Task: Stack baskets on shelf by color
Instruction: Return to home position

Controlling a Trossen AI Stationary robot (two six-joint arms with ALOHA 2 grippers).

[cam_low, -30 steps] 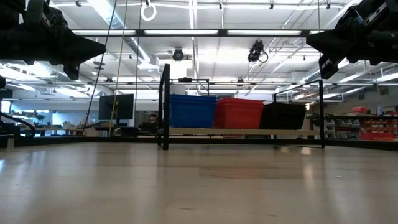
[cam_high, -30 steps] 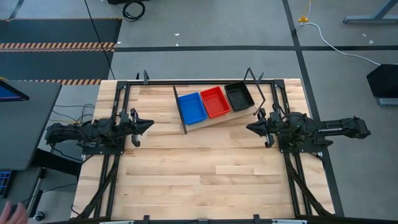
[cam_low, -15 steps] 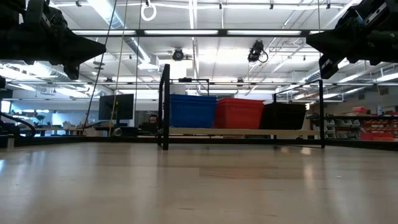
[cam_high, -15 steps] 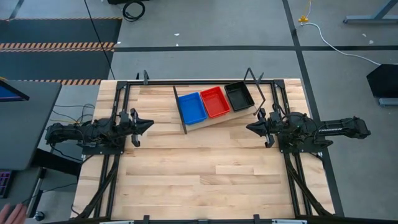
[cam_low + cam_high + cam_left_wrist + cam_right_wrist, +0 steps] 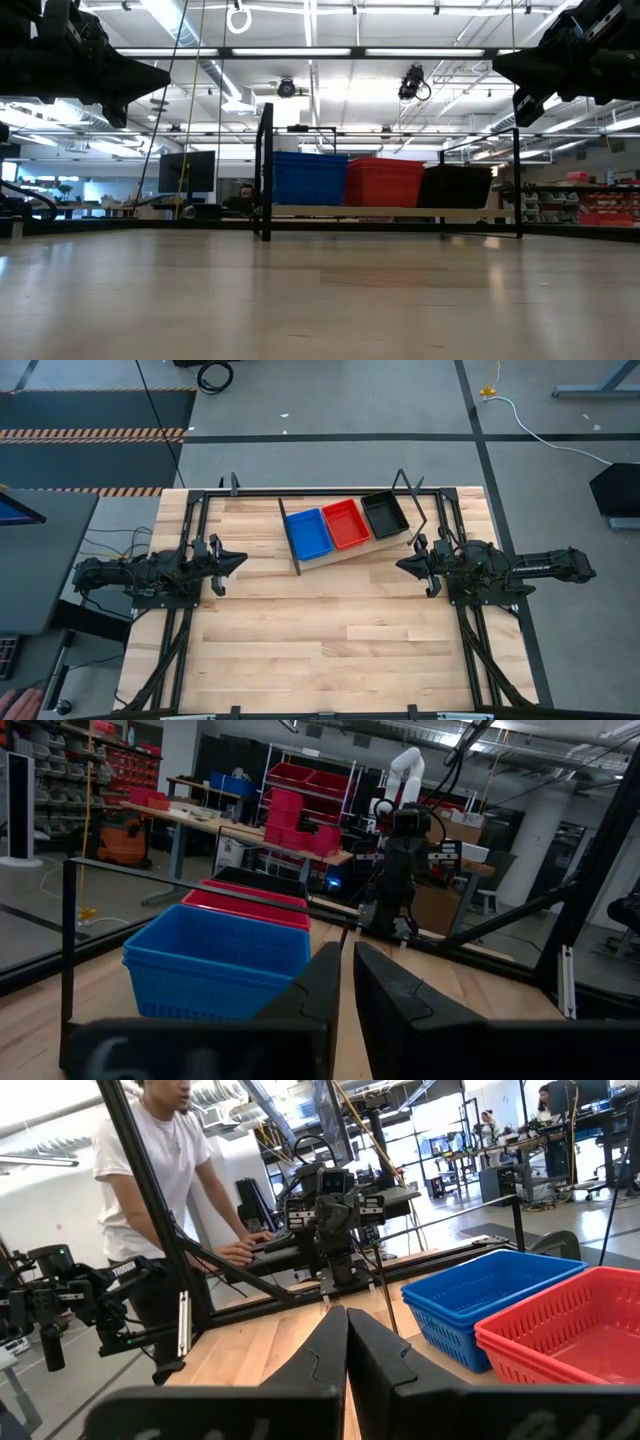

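Observation:
Three stacks of baskets stand side by side on the slanted shelf [image 5: 345, 553] at the table's far middle: blue [image 5: 308, 533], red [image 5: 347, 523] and black [image 5: 384, 514]. The low view shows them in a row on the plank [image 5: 380, 212]. My left gripper [image 5: 243, 560] hovers level at the table's left, shut and holding nothing, pointing toward the shelf; the blue baskets [image 5: 215, 960] lie ahead of it. My right gripper [image 5: 398, 566] hovers level at the table's right, also shut with nothing in it, with the blue [image 5: 480, 1300] and red [image 5: 570, 1335] baskets beside it.
Black metal frame rails [image 5: 190, 530] run along the table's edges and under both arms. Bare wooden tabletop [image 5: 320, 630] stretches between the shelf and the near edge. A person in a white shirt [image 5: 160, 1190] stands beyond the table's left side.

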